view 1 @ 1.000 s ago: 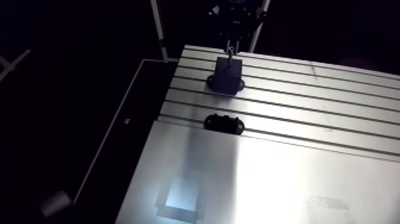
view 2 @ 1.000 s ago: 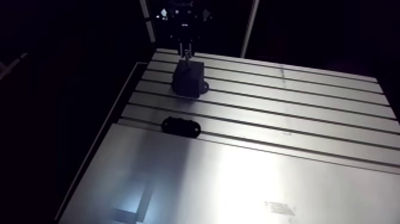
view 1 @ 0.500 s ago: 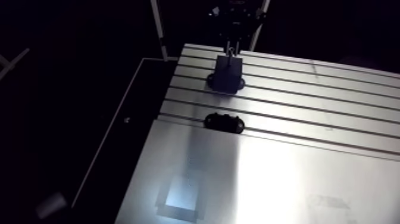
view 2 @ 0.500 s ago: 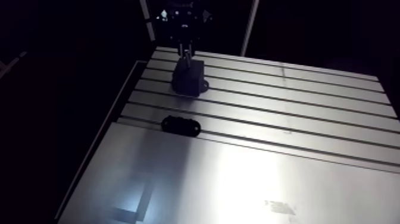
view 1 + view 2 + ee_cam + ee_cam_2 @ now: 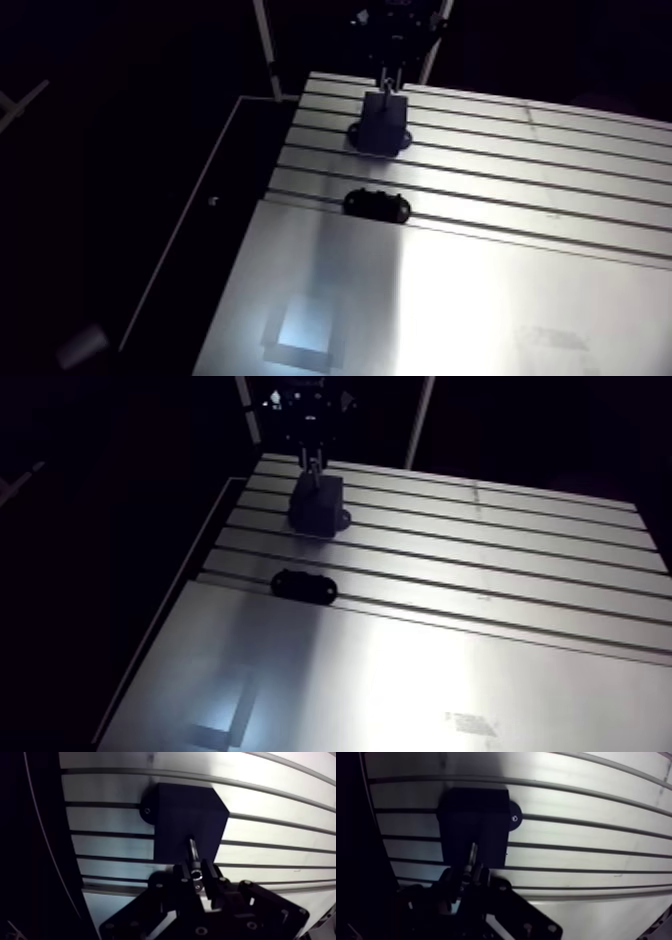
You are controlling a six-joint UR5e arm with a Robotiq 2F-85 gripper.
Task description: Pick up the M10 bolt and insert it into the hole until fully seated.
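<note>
A dark block (image 5: 187, 824) with the hole is bolted to the slotted table (image 5: 280, 817) near its far left corner. My gripper (image 5: 196, 873) hangs right over it, shut on the M10 bolt (image 5: 193, 849), whose shank points down onto the block's top face. In the arm view the gripper (image 5: 389, 78) holds the bolt (image 5: 389, 88) at the block (image 5: 381, 125). The bolt's tip touches or enters the block; the hole itself is hidden.
A second low black fixture (image 5: 376, 204) sits on the table nearer the camera, at the edge of a smooth plate (image 5: 450, 310). The table's left edge (image 5: 265, 165) is close to the block, with a dark drop beyond it.
Gripper and bolt have sunk slightly toward the block in the arm view. Nothing else has moved.
</note>
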